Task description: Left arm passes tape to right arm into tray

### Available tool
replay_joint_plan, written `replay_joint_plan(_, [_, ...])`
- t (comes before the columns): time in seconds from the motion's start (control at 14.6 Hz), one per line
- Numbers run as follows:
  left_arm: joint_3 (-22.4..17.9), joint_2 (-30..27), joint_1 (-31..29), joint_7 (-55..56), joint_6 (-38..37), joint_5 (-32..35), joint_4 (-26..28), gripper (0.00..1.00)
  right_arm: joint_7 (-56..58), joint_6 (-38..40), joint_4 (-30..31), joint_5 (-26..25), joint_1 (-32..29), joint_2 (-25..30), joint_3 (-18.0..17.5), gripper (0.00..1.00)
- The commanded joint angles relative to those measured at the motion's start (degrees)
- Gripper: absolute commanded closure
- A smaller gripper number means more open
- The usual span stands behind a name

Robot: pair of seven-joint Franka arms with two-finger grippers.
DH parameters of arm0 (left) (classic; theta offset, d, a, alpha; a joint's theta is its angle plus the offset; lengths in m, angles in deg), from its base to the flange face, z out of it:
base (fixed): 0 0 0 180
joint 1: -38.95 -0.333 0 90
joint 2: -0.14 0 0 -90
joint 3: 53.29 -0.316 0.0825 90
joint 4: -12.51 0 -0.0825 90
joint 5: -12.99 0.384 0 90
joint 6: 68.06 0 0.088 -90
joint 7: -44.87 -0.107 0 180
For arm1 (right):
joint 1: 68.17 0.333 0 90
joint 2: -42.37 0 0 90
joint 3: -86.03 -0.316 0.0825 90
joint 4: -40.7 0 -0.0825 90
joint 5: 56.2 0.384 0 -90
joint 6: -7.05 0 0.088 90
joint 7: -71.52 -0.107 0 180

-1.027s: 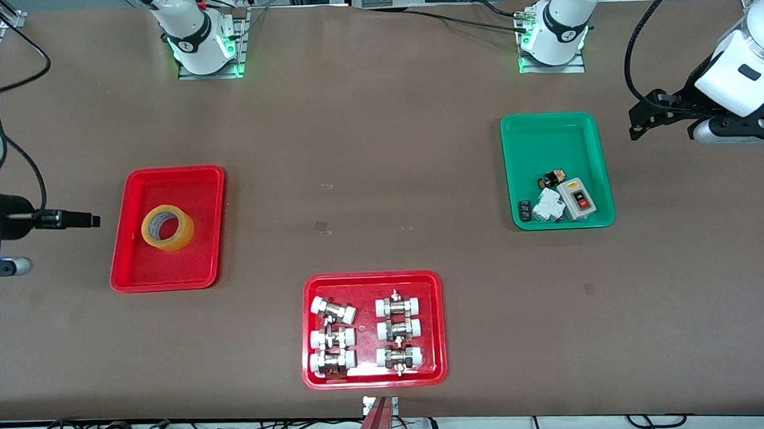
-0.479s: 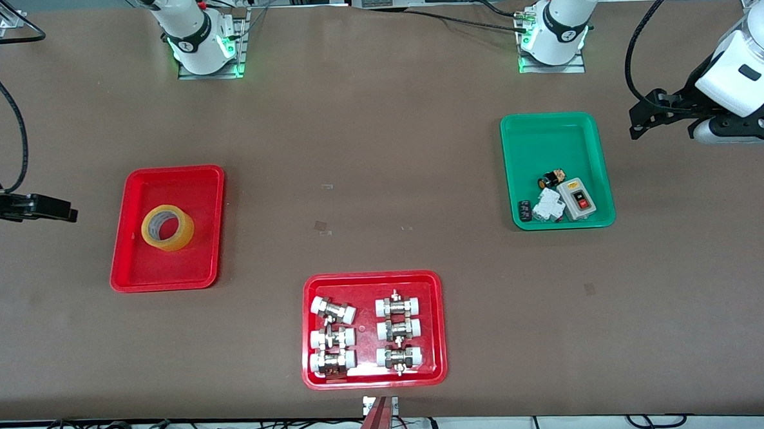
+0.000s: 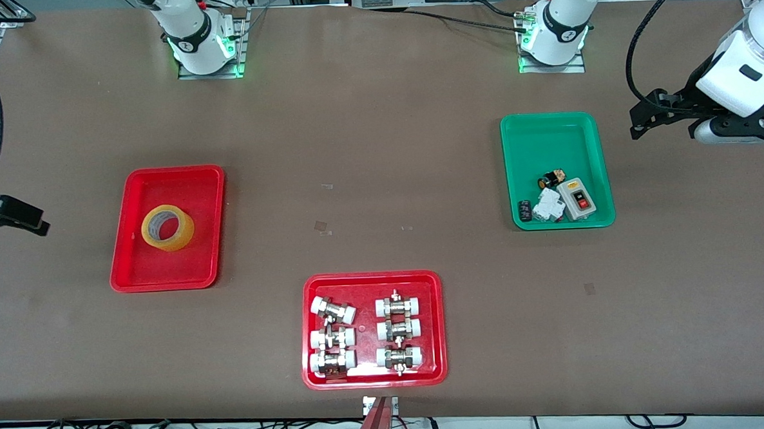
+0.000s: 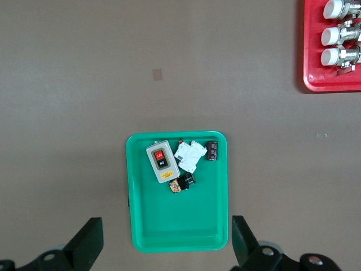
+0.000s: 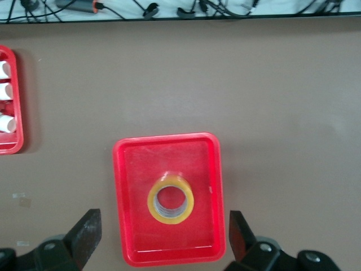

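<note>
With the tape [image 3: 167, 228] resting in the tray [image 3: 140, 269], the spread-fingered right gripper [image 5: 161, 232] has retreated toward frame edge; left gripper [image 4: 163, 241] waits, spread.

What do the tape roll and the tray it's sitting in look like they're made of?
The tape: translucent yellow plastic film, glossy, wound on a white core, probably card; the tray's red shows faintly through its wall. The tray: smooth red plastic by its look, with rounded corners, a raised rim and a soft sheen, as if moulded in one piece.
</note>
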Motion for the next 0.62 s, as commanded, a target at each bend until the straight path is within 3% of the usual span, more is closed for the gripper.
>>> replay_joint_plan(0.0, [-0.1, 0.6, 0.0, -0.6, -1.3, 0.7, -1.6, 0.00, 0.9, -0.8, 3.2, 0.4, 1.6, 2.5, 2.7, 0.00])
replay_joint_plan(0.55, [-0.1, 0.7, -0.6, -0.6, -1.4, 0.5, -1.6, 0.00, 1.9, -0.3, 5.2, 0.4, -1.6, 4.8, -0.5, 0.00])
